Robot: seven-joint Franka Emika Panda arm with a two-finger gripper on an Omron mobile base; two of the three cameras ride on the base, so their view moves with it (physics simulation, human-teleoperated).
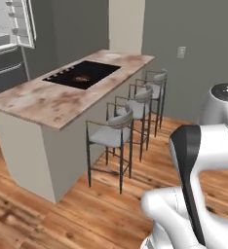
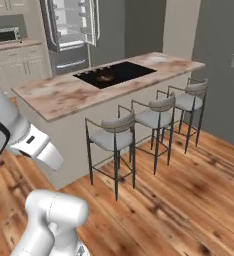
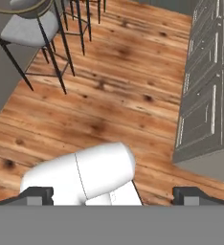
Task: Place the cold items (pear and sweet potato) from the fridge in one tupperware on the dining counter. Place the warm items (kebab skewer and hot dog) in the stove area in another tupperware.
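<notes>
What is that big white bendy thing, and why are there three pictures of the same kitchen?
The white thing is a robot arm that rides on a base with wheels. Two cameras sit on that base behind the arm, one to its left and one to its right, so two pictures show the same room from two sides. The third camera sits on the robot's hand and looks down at the wooden floor, with grey cabinets at one side. Its two dark fingers stand wide apart at the bottom of that picture, and they hold nothing.

In the room you see a long counter with a black stovetop set in it, and something small and brownish lies on the stovetop; it is too small to name. Three stools stand beside the counter. Behind it, the fridge has its door open.
</notes>
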